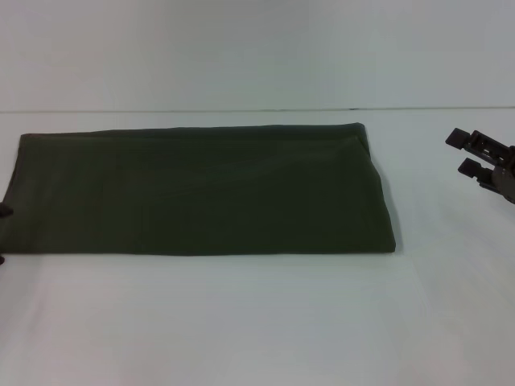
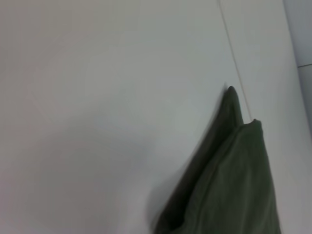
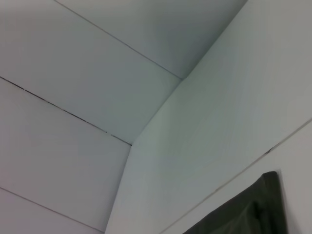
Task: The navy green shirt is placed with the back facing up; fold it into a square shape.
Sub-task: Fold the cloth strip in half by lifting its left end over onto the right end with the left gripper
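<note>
Seen from the head view, the navy green shirt (image 1: 205,191) lies flat on the white tabletop (image 1: 257,322) as a long, smooth rectangle of soft matte cloth, plain side up, stretching from the left edge toward the right and nearer the far edge than the near one. Its right end is a slanting edge. The right gripper (image 1: 469,153) hangs off the shirt's right end, well apart from it, its two dark fingers (image 1: 460,138) spread with nothing between them. Only dark specks of the left gripper (image 1: 4,212) show at the shirt's left end, and its fingers stand open.

From the left wrist view, a layered, peaked corner of the shirt (image 2: 234,175) rests on the bare tabletop (image 2: 97,122).

From the right wrist view, one dark shirt corner (image 3: 248,209) shows against white panels with thin seams.
</note>
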Motion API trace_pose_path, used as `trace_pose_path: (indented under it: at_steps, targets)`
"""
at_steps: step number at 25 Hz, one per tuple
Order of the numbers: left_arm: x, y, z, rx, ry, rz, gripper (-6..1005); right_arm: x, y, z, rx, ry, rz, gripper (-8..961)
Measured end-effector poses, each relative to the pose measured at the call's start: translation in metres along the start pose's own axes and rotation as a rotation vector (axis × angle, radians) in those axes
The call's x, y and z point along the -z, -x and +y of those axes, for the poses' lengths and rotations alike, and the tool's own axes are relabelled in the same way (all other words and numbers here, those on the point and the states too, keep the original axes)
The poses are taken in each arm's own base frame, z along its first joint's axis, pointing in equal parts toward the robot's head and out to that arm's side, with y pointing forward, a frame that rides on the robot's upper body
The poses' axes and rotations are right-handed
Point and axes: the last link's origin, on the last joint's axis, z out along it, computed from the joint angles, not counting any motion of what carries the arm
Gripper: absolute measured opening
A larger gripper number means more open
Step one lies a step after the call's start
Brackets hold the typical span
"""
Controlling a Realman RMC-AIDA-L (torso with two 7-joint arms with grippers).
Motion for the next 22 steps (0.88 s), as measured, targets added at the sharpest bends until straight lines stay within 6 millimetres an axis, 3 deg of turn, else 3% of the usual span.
trace_pose_path:
  at_steps: [7, 13, 17, 22]
  targets:
    - [-0.009, 0.001, 0.005, 0.001, 0.003, -0.002, 929, 0.001, 0.001, -0.003, 0.000, -0.018, -0.008, 927]
    - [-0.027, 0.006, 0.032, -0.082, 0.104, -0.023, 933, 0.000, 0.001, -0.003, 0.000, -0.017, -0.008, 927]
    - [-0.027, 0.014, 0.050, -0.159, 0.224, -0.060, 935, 0.001, 0.001, -0.003, -0.003, -0.017, -0.009, 927]
    - [-0.024, 0.013, 0.032, -0.116, 0.143, -0.055, 935, 0.001, 0.002, -0.003, -0.003, -0.023, -0.012, 927]
